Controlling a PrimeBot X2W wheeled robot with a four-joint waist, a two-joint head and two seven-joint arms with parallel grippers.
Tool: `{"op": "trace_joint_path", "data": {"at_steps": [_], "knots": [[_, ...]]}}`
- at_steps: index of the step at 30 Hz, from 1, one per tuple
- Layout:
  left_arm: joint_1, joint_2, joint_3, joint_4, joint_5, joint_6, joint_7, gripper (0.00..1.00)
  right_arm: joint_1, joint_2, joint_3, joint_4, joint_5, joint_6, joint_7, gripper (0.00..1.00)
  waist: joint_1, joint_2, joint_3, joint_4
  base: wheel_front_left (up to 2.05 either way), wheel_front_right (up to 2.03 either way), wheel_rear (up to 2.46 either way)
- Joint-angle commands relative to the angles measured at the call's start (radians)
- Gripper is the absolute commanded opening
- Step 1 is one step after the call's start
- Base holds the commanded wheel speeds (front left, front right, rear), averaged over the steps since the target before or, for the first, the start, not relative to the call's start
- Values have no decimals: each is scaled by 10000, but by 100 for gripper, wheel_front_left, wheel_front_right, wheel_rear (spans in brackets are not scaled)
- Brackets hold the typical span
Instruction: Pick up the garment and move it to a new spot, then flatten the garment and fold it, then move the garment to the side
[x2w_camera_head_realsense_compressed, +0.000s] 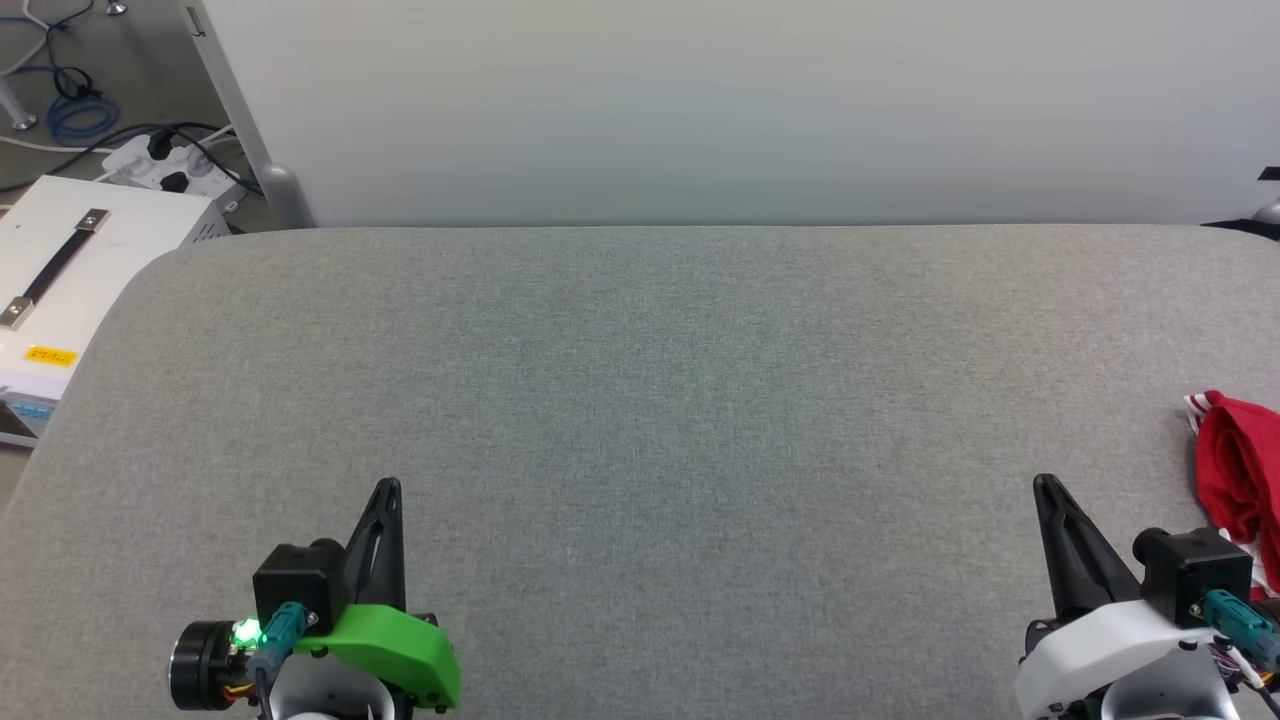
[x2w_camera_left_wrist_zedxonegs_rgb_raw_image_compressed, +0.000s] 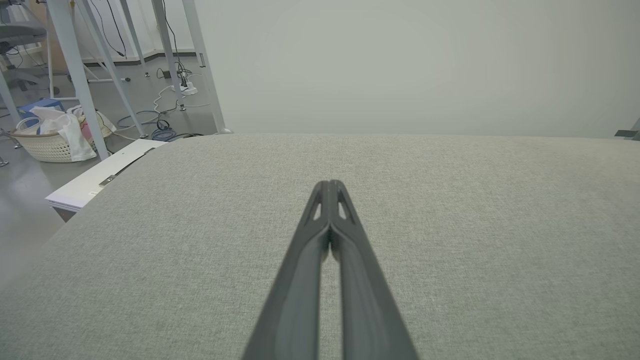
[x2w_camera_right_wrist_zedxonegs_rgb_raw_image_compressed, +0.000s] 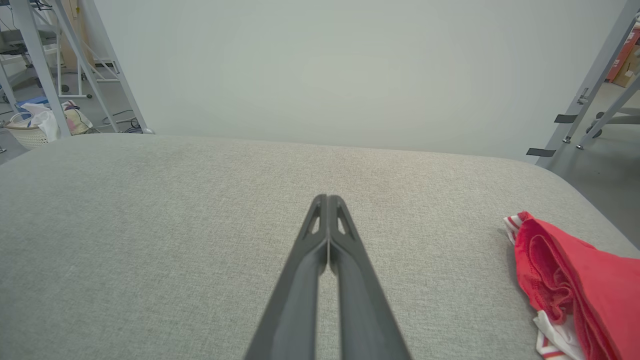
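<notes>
Two robot arms rest low over a grey fabric-covered bench (x2w_camera_head_realsense_compressed: 640, 400), both tools closed and gripping nothing. The left tool (x2w_camera_head_realsense_compressed: 388, 487) sits near the front edge toward the left corner. Its two long dark fingers are pressed tip to tip, as the left wrist view confirms. The right tool (x2w_camera_head_realsense_compressed: 1043, 483) sits near the front edge toward the right corner, its fingers likewise shut flat against each other and pointing toward the far edge.

The garment (x2w_camera_head_realsense_compressed: 1240, 470), folded red fabric with a strip of red-and-white striped trim and a patch of white showing, lies at the bench's right edge in its nearer half. It is beside the right tool and clear of its fingers, and the head view cuts part of it off. In the right wrist view the garment (x2w_camera_right_wrist_zedxonegs_rgb_raw_image_compressed: 575, 275) is folded up in layers, with the white part tucked beneath the red.

A pale panel (x2w_camera_head_realsense_compressed: 700, 100) stands along the far edge. Off the left far corner, a white case (x2w_camera_head_realsense_compressed: 100, 260) with a black handle sits beside a power strip (x2w_camera_head_realsense_compressed: 170, 165) and coiled cables on the floor. A laundry basket (x2w_camera_left_wrist_zedxonegs_rgb_raw_image_compressed: 50, 142) stands farther off among metal frame legs.
</notes>
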Motion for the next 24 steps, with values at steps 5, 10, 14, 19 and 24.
{"op": "trace_joint_path", "data": {"at_steps": [5, 10, 14, 19, 24], "knots": [[-120, -141, 140, -142, 253, -50, 133, 0, -245, 11, 45, 157, -162, -6, -74, 0, 0, 0, -3, -17, 0, 0, 0], [-127, -199, 205, -204, 378, -67, 231, 0, -319, 12, 69, 252, -227, -6, -80, 0, 0, 0, -5, -32, 0, 0, 0], [-134, -246, 258, -254, 481, -80, 311, 0, -380, 12, 88, 329, -280, -6, -84, 0, 0, 0, -6, -44, 0, 0, 0], [-142, -307, 325, -319, 612, -97, 413, 0, -458, 13, 113, 428, -348, -7, -89, 0, 0, 0, -8, -60, 0, 0, 0], [-150, -367, 393, -384, 743, -114, 515, 0, -536, 14, 137, 526, -416, -7, -95, 0, 0, 0, -11, -76, 0, 0, 0]]}}
